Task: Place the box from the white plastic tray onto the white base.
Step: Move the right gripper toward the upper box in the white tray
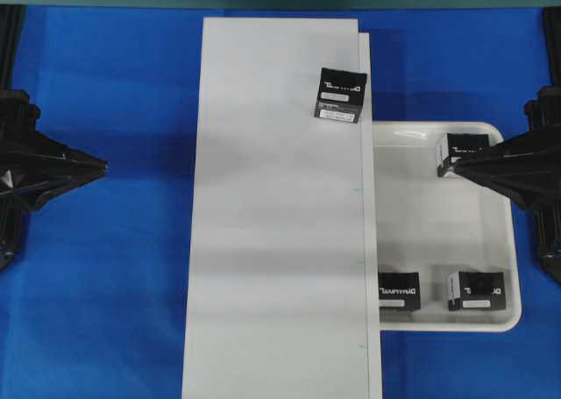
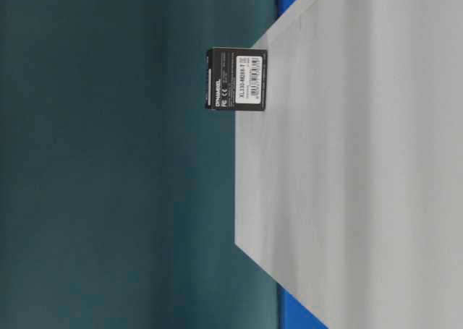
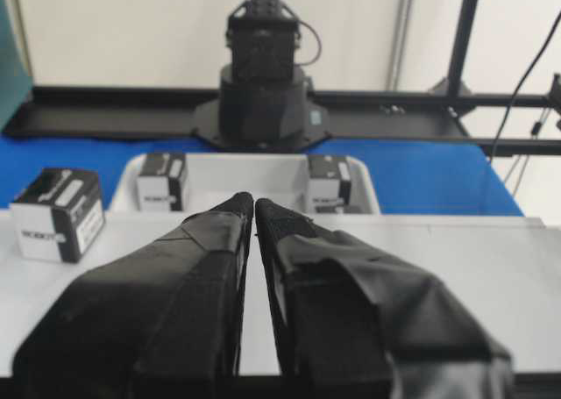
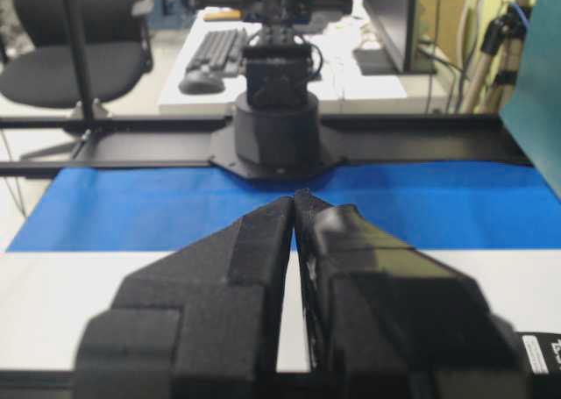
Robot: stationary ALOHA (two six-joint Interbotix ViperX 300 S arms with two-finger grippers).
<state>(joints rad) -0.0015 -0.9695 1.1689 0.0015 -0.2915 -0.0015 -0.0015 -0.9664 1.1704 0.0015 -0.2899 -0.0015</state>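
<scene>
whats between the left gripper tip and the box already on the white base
Nothing: only blue table cover and bare white base lie between the left gripper and that box, clearest in the overhead view.

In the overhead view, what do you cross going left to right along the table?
Left gripper → blue table cover → white base → box on the base's right edge → white plastic tray, three more boxes in it, the top one at the right gripper.
</scene>
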